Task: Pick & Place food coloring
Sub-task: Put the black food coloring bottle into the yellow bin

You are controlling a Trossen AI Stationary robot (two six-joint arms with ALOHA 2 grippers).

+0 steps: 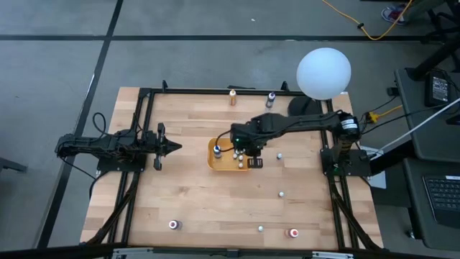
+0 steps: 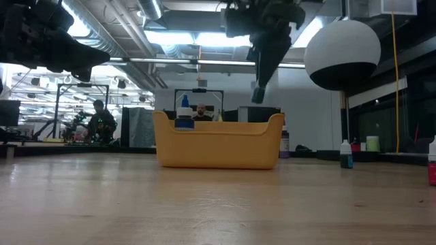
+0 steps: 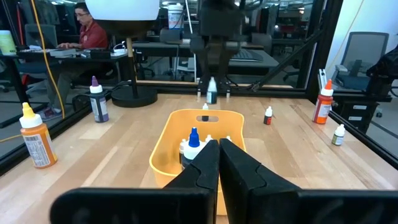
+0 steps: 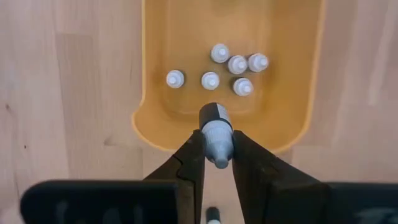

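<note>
My right gripper point(image 4: 216, 155) hangs over the near-right end of the orange-yellow tray point(image 4: 298, 74), shut on one small food coloring bottle point(image 4: 216, 132) with a whitish cap. Several white-capped bottles point(image 4: 236, 65) stand on the tray's floor below it. A blue-capped one point(image 3: 194, 139) stands in the tray's left part point(image 1: 216, 150). In the low view the gripper point(image 2: 259, 92) is well above the tray's rim point(image 2: 218, 129). My left gripper point(image 1: 176, 147) waits shut, left of the tray point(image 1: 213, 162), pointing at it point(image 3: 219, 149). My right gripper pinches the small bottle between its two fingers point(image 4: 189, 155), which come from above and point down. The fingers sit on the bottle's whitish upper part point(image 4: 217, 142), and its dark body point(image 4: 214, 115) sticks out below them. The bottle is lifted clear, above the tray's end wall.
Loose bottles stand on the table: white ones point(image 1: 279, 155), point(image 1: 282, 193), point(image 1: 260, 229), a red one point(image 1: 293, 233) and one at the near left point(image 1: 173, 225). An orange bottle point(image 1: 233, 96) and a dark one point(image 1: 271, 97) stand at the far edge. The white globe lamp point(image 1: 324, 72) is at the far right.
</note>
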